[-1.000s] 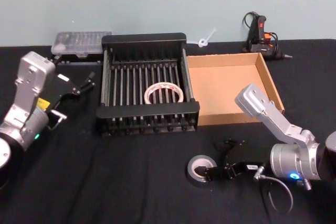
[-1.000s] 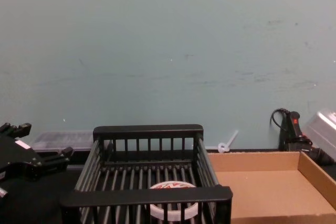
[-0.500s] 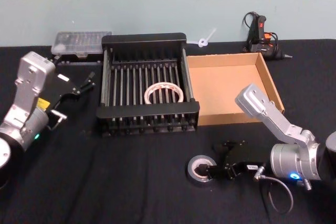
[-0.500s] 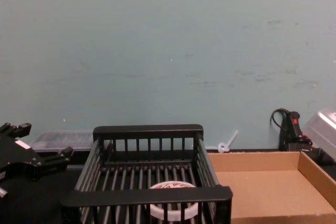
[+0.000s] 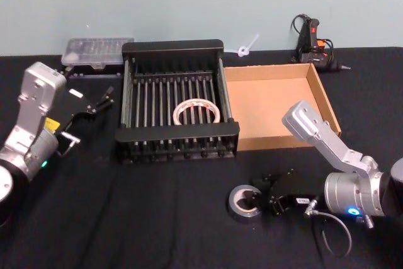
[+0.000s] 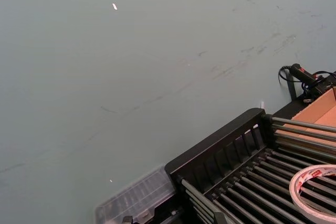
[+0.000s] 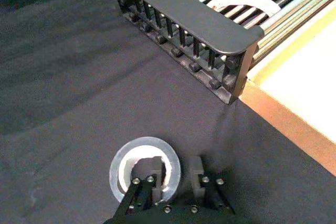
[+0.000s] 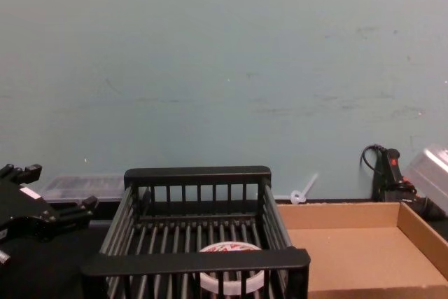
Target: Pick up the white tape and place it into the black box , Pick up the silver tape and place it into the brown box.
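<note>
The silver tape point(image 5: 245, 203) lies flat on the black cloth point(image 5: 157, 218) nearest me, a thick dull grey roll with a pale core, out in front of the near wall of the black box point(image 5: 178, 140) and well short of the brown box point(image 5: 274, 102). My right gripper point(image 7: 176, 182) is down at it: in the right wrist view one finger sits inside the core and the other outside the rim, so I read the jaws as straddling the roll's wall, closed on it or nearly so. The right forearm point(image 5: 327, 143) comes in from the right, wrist bent low toward the cloth.

Farther on, the white tape point(image 5: 196, 112) already rests flat on the crate's barred floor, white rim with reddish print on top. My left gripper point(image 5: 104, 100) hangs to the left of the crate, fingers spread and holding nothing. Beyond, against the wall, I see a clear plastic case point(image 5: 97, 51) and a glue gun point(image 5: 312, 41).
</note>
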Tool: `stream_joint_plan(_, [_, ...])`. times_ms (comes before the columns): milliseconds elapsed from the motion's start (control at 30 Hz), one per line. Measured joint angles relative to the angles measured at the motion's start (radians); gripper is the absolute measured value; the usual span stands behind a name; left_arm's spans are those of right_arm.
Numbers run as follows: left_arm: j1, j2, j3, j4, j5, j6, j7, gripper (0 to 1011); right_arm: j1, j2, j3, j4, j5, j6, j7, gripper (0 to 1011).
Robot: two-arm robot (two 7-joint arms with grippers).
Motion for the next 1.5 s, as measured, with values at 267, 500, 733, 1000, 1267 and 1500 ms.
stream_joint_plan(267, [0.0,0.0,0.0,0.0,0.0,0.0,0.0,1001,0.0,0.0,0.0,0.0,0.0,0.0,0.0,174])
stream_joint_plan(500, [0.0,0.0,0.0,0.0,0.0,0.0,0.0,1002,0.0,0.0,0.0,0.0,0.0,0.0,0.0,174])
stream_joint_plan(733, [0.0,0.0,0.0,0.0,0.0,0.0,0.0,1001,0.0,0.0,0.0,0.0,0.0,0.0,0.0,174])
stream_joint_plan(1000, [0.0,0.0,0.0,0.0,0.0,0.0,0.0,1001,-0.017,-0.003,0.037,-0.009,0.019,-0.029,-0.026,174])
stream_joint_plan(1267, [0.0,0.0,0.0,0.0,0.0,0.0,0.0,1001,-0.023,-0.022,0.116,-0.016,0.037,-0.07,-0.107,174])
stream_joint_plan(1500, [0.0,0.0,0.0,0.0,0.0,0.0,0.0,1001,0.007,-0.056,0.16,0.016,0.015,-0.087,-0.172,174])
